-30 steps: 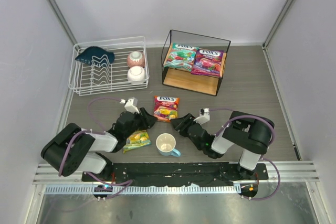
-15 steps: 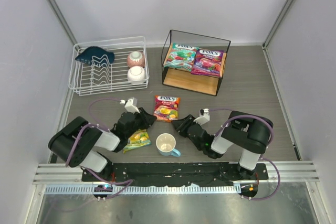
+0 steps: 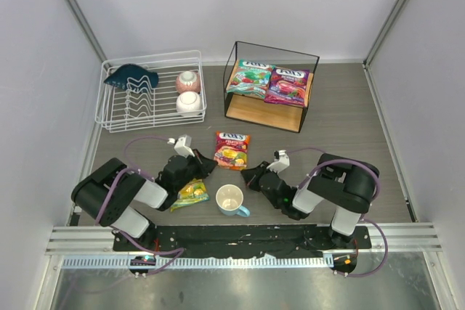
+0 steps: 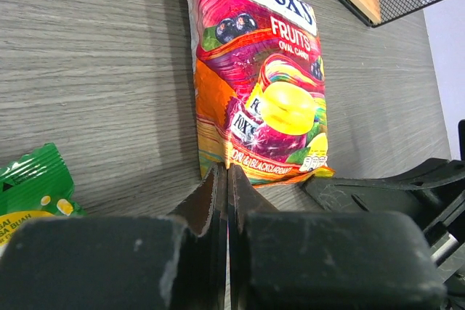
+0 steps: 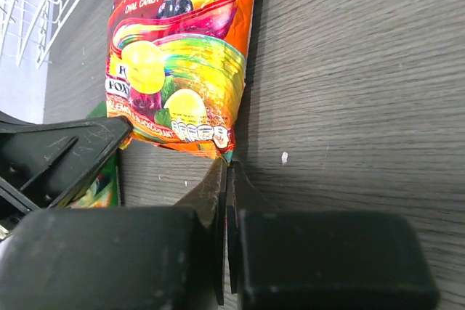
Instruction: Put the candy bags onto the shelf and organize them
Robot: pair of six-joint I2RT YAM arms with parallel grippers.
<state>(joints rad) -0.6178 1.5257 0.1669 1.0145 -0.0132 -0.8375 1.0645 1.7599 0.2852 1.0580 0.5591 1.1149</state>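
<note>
lying flat on table (image 3: pixel 341 121), orange-red candy bag (image 3: pixel 231 149) sitting between both grippers. left gripper (image 4: pixel 227 174) pressing jaws fully together, tips meeting bag's near left corner. right gripper (image 5: pixel 227 167) likewise clamped tight, tips meeting near right corner. cannot tell whether either is pinching foil. yellow-green bag (image 3: pixel 190 192) lying just beside left gripper, near mug (image 3: pixel 231 200). teal-green bag (image 3: pixel 248 78) and purple bag (image 3: pixel 288 85) lying side by side on shelf (image 3: pixel 258 112) top board.
</note>
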